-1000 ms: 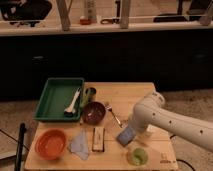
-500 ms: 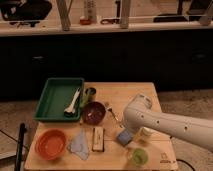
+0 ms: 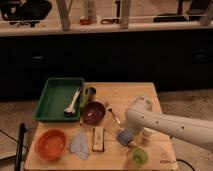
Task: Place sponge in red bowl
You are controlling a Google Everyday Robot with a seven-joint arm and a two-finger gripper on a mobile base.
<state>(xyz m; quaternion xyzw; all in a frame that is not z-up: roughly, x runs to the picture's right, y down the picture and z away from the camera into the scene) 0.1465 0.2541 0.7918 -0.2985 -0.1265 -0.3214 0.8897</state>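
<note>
A small blue sponge [image 3: 124, 136] lies on the wooden table [image 3: 135, 95], right of centre near the front. My gripper [image 3: 131, 131] hangs at the end of the white arm [image 3: 170, 125], which comes in from the right; it is low, right over the sponge and partly hides it. An orange-red bowl [image 3: 50, 143] sits empty at the front left corner. A dark red bowl [image 3: 93, 112] sits at the table's middle, left of the gripper.
A green tray [image 3: 57, 97] with a white utensil [image 3: 73, 100] stands at the back left, a dark can [image 3: 90, 95] beside it. A blue cloth [image 3: 80, 145], a wooden brush [image 3: 98, 138], a fork [image 3: 114, 116] and a green cup [image 3: 138, 156] lie around the sponge.
The arm has lowered, bringing the gripper down over the sponge. The objects on the table have not moved.
</note>
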